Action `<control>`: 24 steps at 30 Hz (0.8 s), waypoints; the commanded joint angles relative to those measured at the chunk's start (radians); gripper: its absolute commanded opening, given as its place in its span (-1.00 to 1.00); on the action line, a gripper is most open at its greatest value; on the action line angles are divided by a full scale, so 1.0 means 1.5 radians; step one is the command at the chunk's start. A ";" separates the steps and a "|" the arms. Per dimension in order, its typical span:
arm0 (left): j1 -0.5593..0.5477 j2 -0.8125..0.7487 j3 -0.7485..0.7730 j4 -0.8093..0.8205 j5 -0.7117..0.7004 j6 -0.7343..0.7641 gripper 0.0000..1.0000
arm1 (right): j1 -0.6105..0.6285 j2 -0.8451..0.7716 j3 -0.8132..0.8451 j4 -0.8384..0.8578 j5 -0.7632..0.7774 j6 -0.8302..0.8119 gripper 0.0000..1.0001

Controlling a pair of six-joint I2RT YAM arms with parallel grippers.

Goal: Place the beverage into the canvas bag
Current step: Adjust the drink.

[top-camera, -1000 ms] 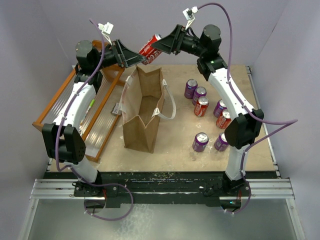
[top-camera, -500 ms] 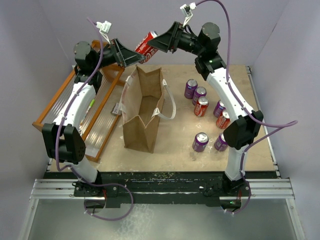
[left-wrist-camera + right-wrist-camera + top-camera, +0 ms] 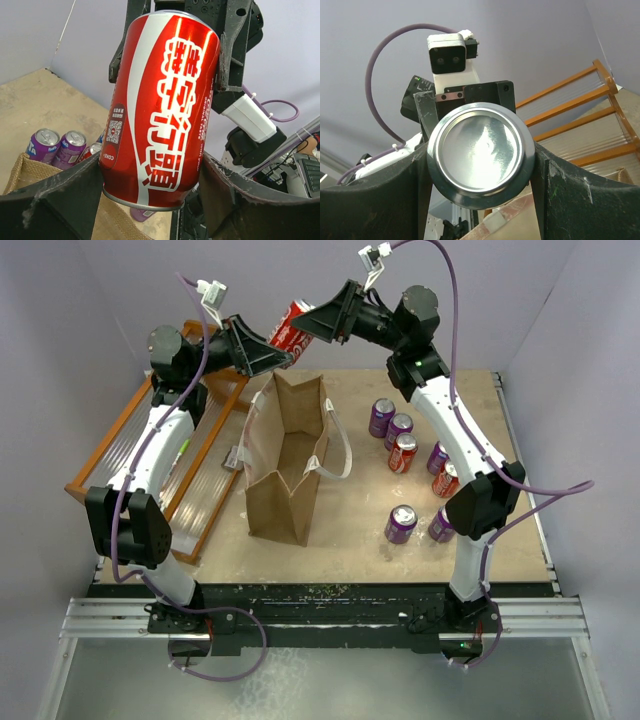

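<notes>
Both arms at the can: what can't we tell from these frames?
Left gripper on red can, gripping or not: fingers meet its outline in left wrist; too small in top external.
Canvas bag: left wrist shows one rim corner; fingers cover the rest.
Purple can: half behind right arm, top external.

Table (image 3: 350, 530): tan board, worn, with white scuffs along the near edge. Black strip (image 3: 330, 590) runs the whole near edge, and an aluminium rail (image 3: 330, 618) sits just below it. Grey floor (image 3: 320, 685) shows under the rail. Plain pale lilac-grey walls close in three sides: back wall (image 3: 120, 280) behind the far edge, left wall (image 3: 35, 390), right wall (image 3: 600, 390). Same bare wall (image 3: 30, 30) in the left wrist view. Light is even and soft, shadows faint.
</notes>
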 commanded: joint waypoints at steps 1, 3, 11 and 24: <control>-0.003 -0.034 0.012 0.037 0.010 0.007 0.42 | 0.001 -0.023 0.039 0.096 0.025 0.020 -1.00; -0.003 -0.032 0.016 0.035 0.011 0.012 0.36 | -0.001 -0.023 0.034 0.100 0.023 0.020 -1.00; 0.001 -0.024 0.048 0.022 0.013 0.049 -0.05 | -0.016 -0.022 0.001 0.118 0.013 0.010 -0.94; 0.008 -0.015 0.094 -0.008 0.023 0.095 -0.99 | -0.052 -0.021 -0.139 0.212 -0.105 -0.029 -0.20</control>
